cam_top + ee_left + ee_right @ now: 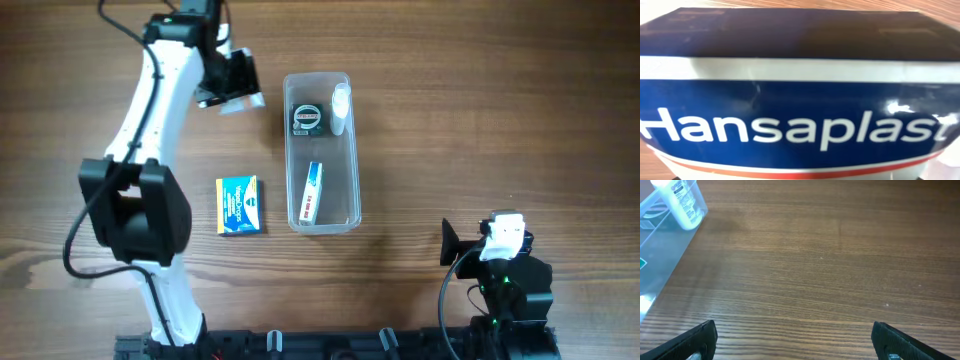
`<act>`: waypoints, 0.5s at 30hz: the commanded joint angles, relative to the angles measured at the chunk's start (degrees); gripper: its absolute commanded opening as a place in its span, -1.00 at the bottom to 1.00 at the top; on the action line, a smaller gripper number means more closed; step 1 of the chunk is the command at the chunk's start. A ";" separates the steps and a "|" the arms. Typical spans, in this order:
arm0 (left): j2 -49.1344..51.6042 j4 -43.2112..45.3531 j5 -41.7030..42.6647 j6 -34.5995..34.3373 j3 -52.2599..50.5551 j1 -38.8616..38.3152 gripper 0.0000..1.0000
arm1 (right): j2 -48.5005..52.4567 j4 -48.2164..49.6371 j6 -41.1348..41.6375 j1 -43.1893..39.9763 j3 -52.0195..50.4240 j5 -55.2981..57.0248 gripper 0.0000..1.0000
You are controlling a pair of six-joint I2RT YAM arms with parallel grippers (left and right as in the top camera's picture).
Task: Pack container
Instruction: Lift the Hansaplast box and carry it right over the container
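The clear container (291, 150) lies lengthwise in the middle of the table. Inside it are a white bottle (340, 108), a round dark item (307, 119) and a small blue-and-white box (313, 192). My left gripper (230, 82) hangs at the far left of the container, holding a blue Hansaplast box (800, 110) that fills the left wrist view and hides the fingers. Only a white edge of that box (246, 101) shows from above. My right gripper (795, 330) stands wide open over bare wood near the front right (487, 245), holding nothing. The container (660, 255) and bottle (682, 202) show at its upper left.
A yellow-and-blue box (240, 205) lies flat on the table to the left of the container, beside the left arm's lower link (135, 205). Wood table (480, 120) stretches to the right of the container.
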 commanded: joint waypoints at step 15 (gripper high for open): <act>-3.21 -0.17 2.10 -7.13 0.17 -13.33 0.47 | -0.46 0.13 -0.70 -0.24 -0.26 1.14 0.99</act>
